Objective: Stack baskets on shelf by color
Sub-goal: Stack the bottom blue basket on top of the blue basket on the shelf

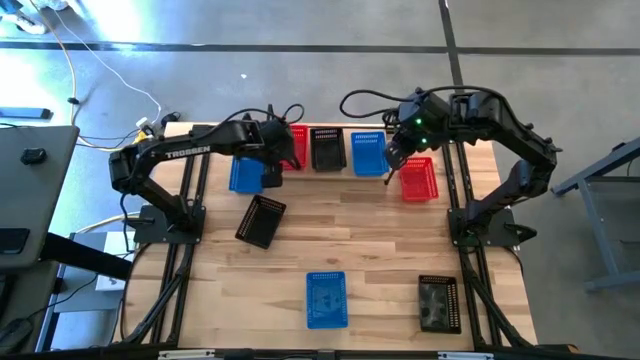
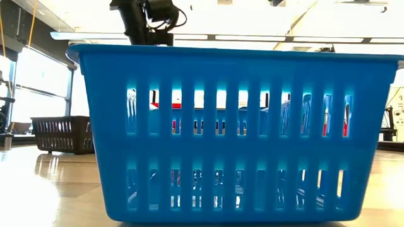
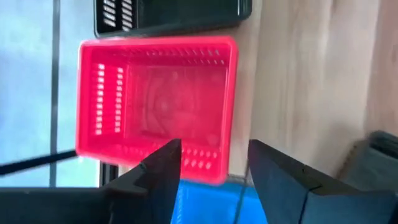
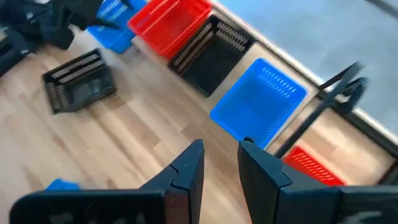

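From overhead: shelf at desk's far edge carries a red basket, black basket and blue basket side by side. Left gripper over the red one, jaws apart, holding nothing. Second blue basket under that arm, off the shelf. Right gripper between shelf blue and another red basket on the desk. Tilted black basket mid-desk; blue and black near the front edge.

Low view: the front blue basket fills the picture, black basket at left.

Left wrist: jaws spread, red basket beyond, not gripped.

Right wrist: jaws partly apart, empty, above shelf blue basket.
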